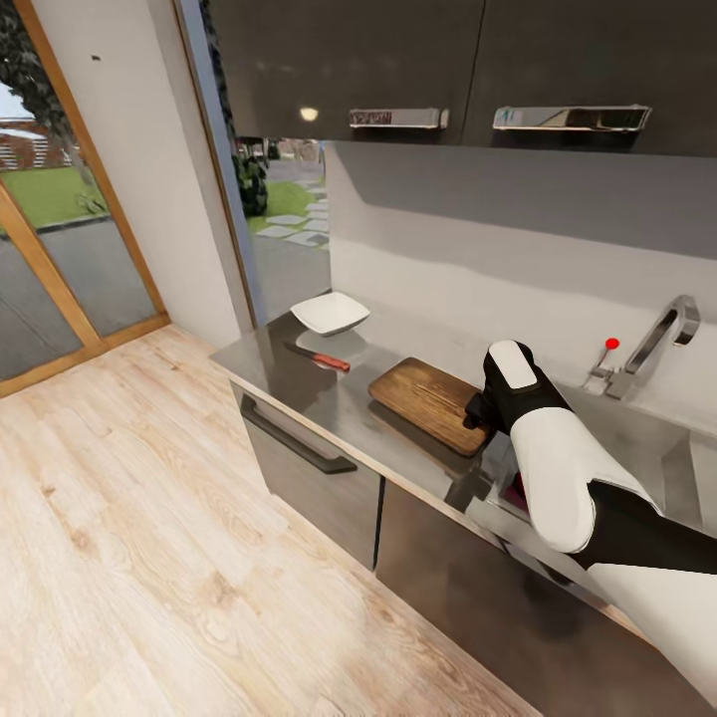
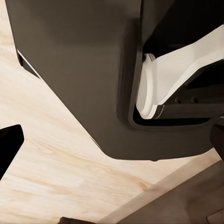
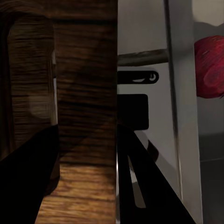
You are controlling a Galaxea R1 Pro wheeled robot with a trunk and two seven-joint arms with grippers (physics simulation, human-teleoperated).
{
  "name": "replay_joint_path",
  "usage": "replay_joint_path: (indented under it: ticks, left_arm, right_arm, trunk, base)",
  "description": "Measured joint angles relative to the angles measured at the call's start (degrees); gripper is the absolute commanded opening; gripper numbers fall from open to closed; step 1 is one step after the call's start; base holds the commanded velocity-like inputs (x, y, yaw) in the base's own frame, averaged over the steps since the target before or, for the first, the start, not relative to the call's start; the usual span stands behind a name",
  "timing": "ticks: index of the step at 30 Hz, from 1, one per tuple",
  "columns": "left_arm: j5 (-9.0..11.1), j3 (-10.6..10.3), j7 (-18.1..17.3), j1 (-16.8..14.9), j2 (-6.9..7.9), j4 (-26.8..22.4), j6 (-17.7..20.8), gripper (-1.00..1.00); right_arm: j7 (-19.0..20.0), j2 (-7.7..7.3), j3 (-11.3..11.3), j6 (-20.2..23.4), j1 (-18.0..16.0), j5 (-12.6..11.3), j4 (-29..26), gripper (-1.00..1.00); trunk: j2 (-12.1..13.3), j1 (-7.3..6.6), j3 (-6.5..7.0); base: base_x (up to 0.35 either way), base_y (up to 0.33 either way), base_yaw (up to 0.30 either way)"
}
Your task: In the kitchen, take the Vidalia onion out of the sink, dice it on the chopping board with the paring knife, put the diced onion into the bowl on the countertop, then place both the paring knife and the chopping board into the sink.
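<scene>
Our right gripper [image 1: 476,410] hangs over the chopping board's [image 1: 423,396] end nearest the sink [image 1: 637,438], and we cannot tell how far its fingers are parted or whether they hold anything. The Vidalia onion [image 3: 210,67] lies in the basin beyond the board's edge; the paring knife [image 1: 319,357] and the bowl [image 1: 330,313] rest further along the countertop [image 1: 269,363]. We judge the onion comes first, so the arm should clear the board, descend straight over the onion and close around its middle; no writing or labels are readable.
</scene>
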Motion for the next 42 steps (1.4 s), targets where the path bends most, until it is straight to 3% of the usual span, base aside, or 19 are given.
replay_joint_path:
  ticks: [42]
  left_arm:
    - [0.0,0.0,0.0,0.0,0.01,0.0,0.0,1.00]
  right_arm:
    - [0.1,0.01,0.0,-0.7,0.0,-0.6,0.0,-1.00]
  trunk:
    - [0.0,-0.01,-1.57]
  base:
    - [0.000,0.000,0.000]
